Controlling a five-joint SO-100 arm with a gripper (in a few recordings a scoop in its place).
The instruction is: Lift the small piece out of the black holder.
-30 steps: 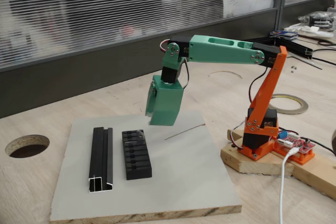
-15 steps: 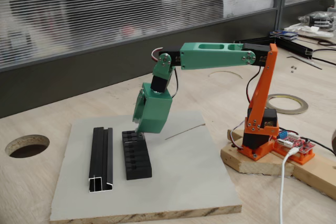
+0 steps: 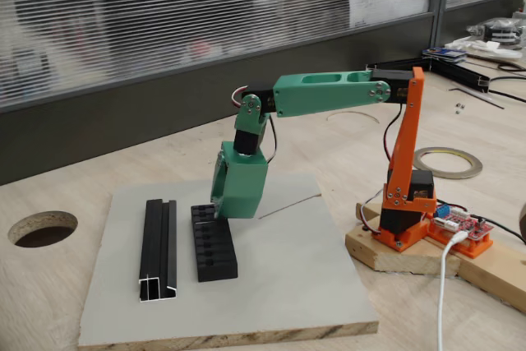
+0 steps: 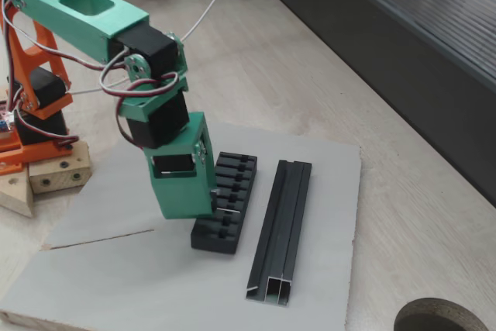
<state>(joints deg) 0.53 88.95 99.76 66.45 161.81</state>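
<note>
gripper down at the holder's far end

gripper [image 3: 220, 213] low over holder [image 3: 214, 242] on the board [image 3: 288, 285], beside the rail [image 3: 158, 248]. finger opening: cannot tell, hidden by green body. piece hidden under it, presumably in an end slot. risks: a misaligned pinch flicking the piece away, or dragging the holder.

SO-100 arm [image 3: 329, 92]: mint-green slotted forearm link and boxy green gripper [image 4: 182, 191], black servo blocks at joints, orange upright link and base [image 3: 403, 219] with screws, red-white-black wire looms, white cable [image 3: 444, 285] at the base.
</note>
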